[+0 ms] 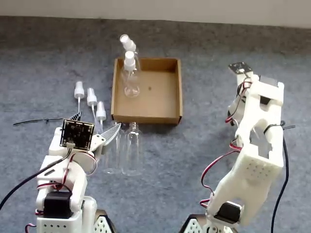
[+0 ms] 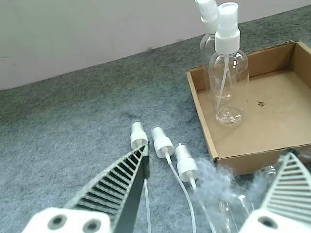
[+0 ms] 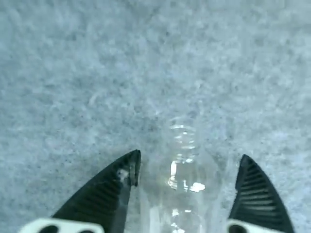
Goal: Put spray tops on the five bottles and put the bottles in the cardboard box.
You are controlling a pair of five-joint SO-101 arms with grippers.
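Left wrist view: left fingers [image 2: 121, 179] are spread wide and empty; three spray tops [image 2: 163, 143] lie just ahead, tubes trailing back toward them.
Right wrist view: right fingers [image 3: 116, 184] are set wide astride an uncapped bottle [image 3: 187, 194], neck pointing away; contact cannot be told.
Nearer arm: left, for the tops.

The left gripper [image 2: 216, 153] gapes wide above three loose spray tops [image 2: 163, 143]; one capped bottle [image 2: 226, 73] stands in the cardboard box [image 2: 272, 111], another [image 2: 205, 13] behind it
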